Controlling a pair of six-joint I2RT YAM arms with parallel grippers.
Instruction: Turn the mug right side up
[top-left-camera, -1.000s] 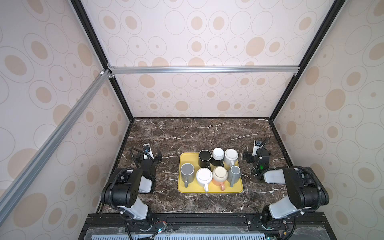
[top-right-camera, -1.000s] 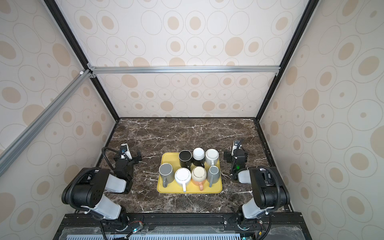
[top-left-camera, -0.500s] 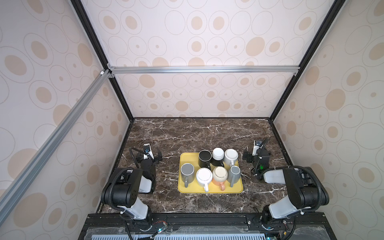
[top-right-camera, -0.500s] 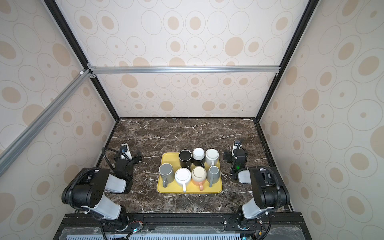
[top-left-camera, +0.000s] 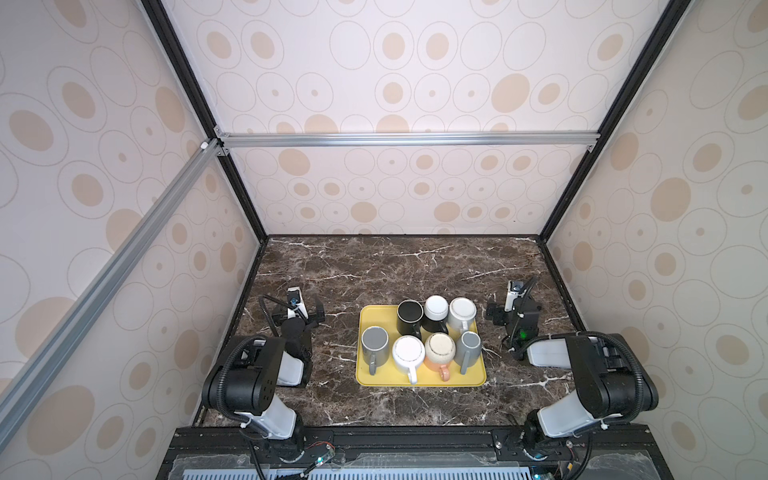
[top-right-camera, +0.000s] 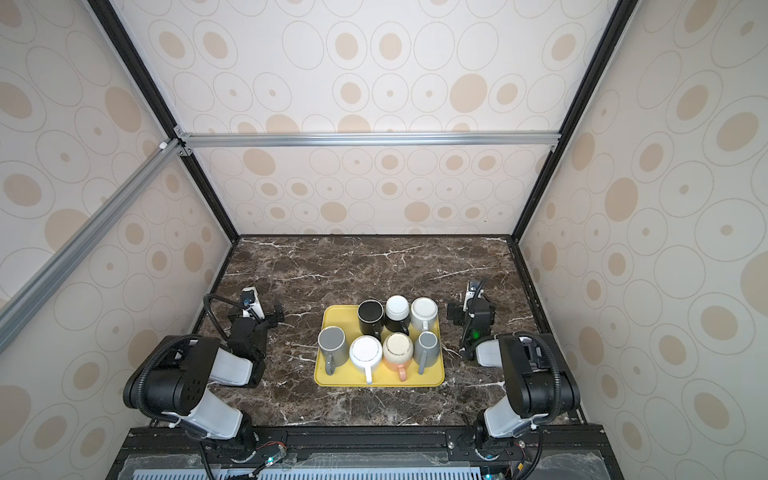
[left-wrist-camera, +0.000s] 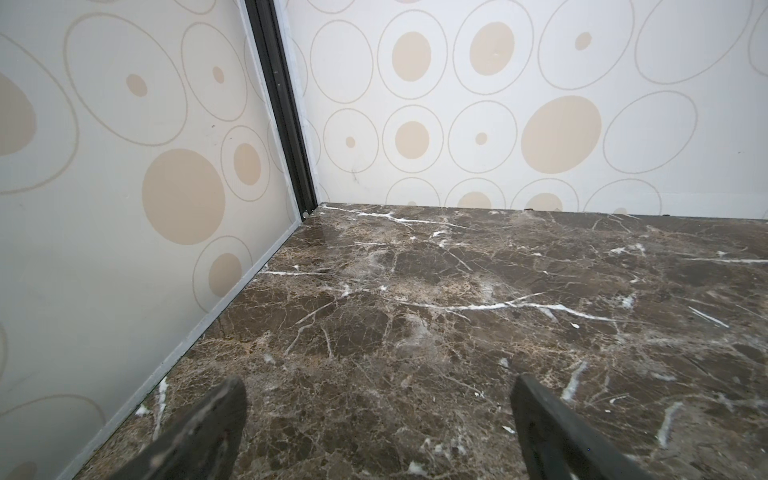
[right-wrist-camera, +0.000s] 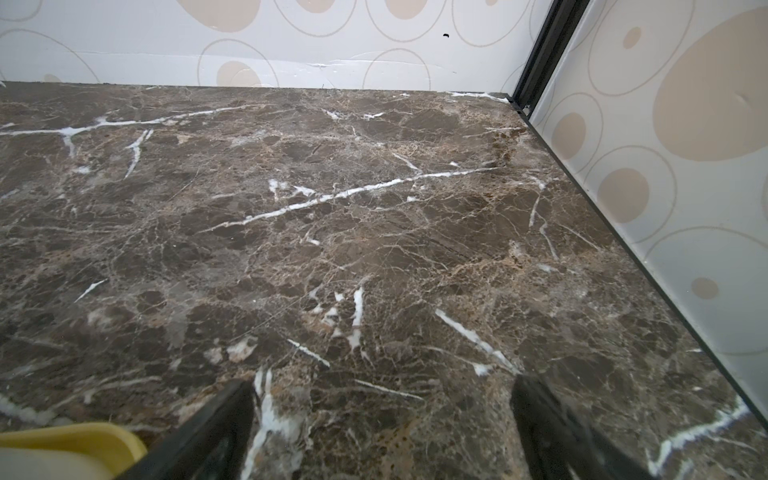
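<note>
Several mugs stand close together on a yellow tray (top-left-camera: 419, 381) (top-right-camera: 379, 381) in the middle of the marble table. They include a black mug (top-left-camera: 409, 315) (top-right-camera: 370, 315), a white mug (top-left-camera: 408, 353) (top-right-camera: 365, 352) and a beige-and-orange mug (top-left-camera: 440, 351) (top-right-camera: 397, 350). Most show flat bases upward; their handles point to the front. My left gripper (top-left-camera: 299, 316) (top-right-camera: 255, 312) (left-wrist-camera: 378, 384) rests open and empty left of the tray. My right gripper (top-left-camera: 514, 312) (top-right-camera: 471, 311) (right-wrist-camera: 384, 384) rests open and empty right of it. The tray's corner (right-wrist-camera: 83, 436) shows in the right wrist view.
Patterned walls close in the table on the left, right and back. Both arms sit folded near the front edge. Bare marble (top-left-camera: 399, 266) lies between the tray and the back wall.
</note>
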